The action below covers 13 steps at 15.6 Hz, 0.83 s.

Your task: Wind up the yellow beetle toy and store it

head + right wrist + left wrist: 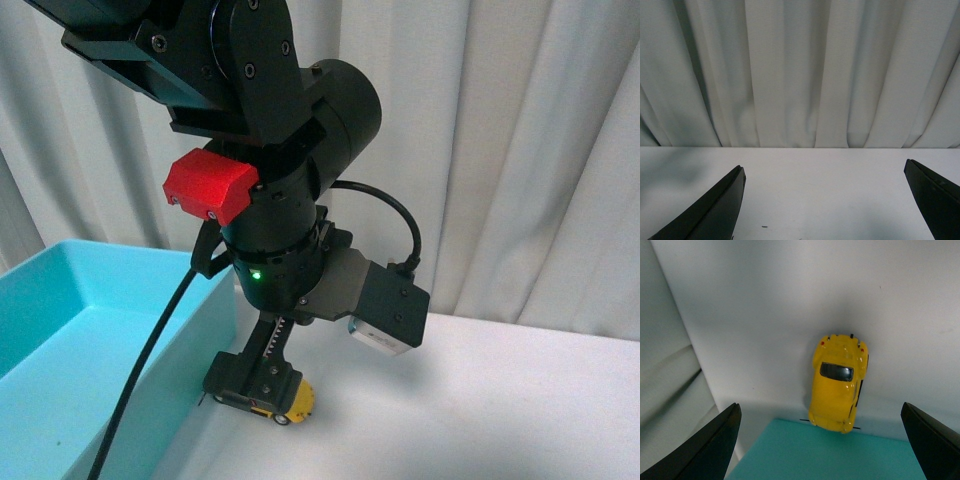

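The yellow beetle toy (293,402) stands on its wheels on the white table, right beside the outer wall of the teal bin (70,320). My left gripper (252,386) points down just over it and partly hides it in the front view. In the left wrist view the yellow beetle toy (839,382) lies roof-up, one end at the teal bin's rim (830,457). The left gripper (819,407) is open, its dark fingers (705,450) wide apart and touching nothing. My right gripper (823,165) is open over bare table, holding nothing.
The teal bin fills the left of the front view, with a black cable (150,350) hanging over it. White table (500,420) stretches to the right. A pale curtain (800,70) closes off the back.
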{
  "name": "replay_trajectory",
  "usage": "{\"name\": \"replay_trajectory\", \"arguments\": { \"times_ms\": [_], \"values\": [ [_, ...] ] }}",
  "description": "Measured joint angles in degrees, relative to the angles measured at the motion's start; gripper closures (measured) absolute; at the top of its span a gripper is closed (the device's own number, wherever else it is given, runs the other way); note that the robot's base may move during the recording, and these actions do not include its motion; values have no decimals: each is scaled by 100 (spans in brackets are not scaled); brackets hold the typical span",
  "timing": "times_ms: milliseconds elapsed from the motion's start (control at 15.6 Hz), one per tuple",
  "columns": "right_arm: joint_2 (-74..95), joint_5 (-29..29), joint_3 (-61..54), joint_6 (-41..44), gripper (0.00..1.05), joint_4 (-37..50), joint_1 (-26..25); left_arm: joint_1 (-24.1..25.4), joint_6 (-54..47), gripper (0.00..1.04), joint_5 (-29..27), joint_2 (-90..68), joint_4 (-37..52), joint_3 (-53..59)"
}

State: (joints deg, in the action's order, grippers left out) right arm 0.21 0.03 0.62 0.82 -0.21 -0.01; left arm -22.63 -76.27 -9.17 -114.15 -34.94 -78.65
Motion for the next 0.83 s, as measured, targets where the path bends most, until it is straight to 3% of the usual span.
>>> {"name": "replay_trajectory", "arguments": {
  "times_ms": [831],
  "values": [
    [0, 0, 0, 0, 7, 0, 0, 28, 125, 7, 133, -326, 160, 190]
  ]
}}
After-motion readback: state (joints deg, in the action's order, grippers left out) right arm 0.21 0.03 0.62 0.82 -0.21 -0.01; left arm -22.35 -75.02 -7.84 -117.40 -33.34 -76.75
